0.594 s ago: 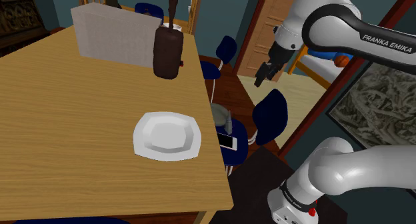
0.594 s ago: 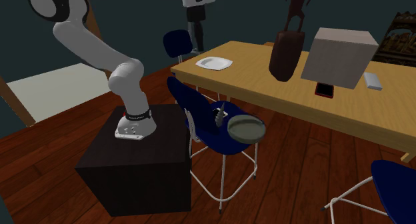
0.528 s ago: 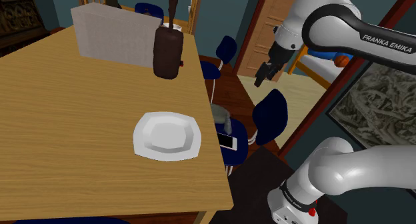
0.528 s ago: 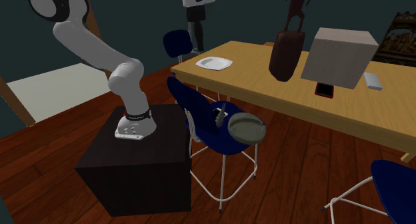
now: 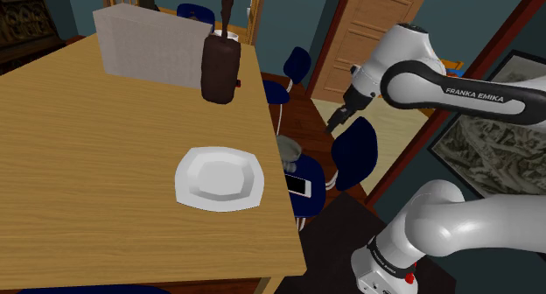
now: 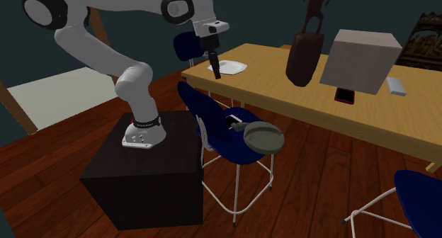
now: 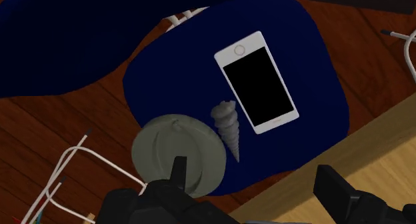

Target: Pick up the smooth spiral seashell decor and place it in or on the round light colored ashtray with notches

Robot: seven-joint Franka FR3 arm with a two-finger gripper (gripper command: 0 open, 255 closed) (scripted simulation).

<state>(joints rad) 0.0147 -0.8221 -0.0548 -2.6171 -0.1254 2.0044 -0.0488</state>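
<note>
Grey spiral seashell [image 7: 227,127], lying flat on blue chair seat [image 7: 175,81]; round grey notched ashtray [image 7: 175,151] just beside it

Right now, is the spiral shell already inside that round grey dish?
Out: the shell sits on the blue chair seat between the dish and the phone.

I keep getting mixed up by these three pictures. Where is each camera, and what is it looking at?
Shoulder view: beside the stand, looking down over the table; the white arm shows.
Second exterior view: out on the floor, facing the stand, the whole arm and the blue chair.
Wrist view: on the hand, looking down at the seashell and ashtray; the open fingers show.
Shared: both exterior views show the plate.
</note>
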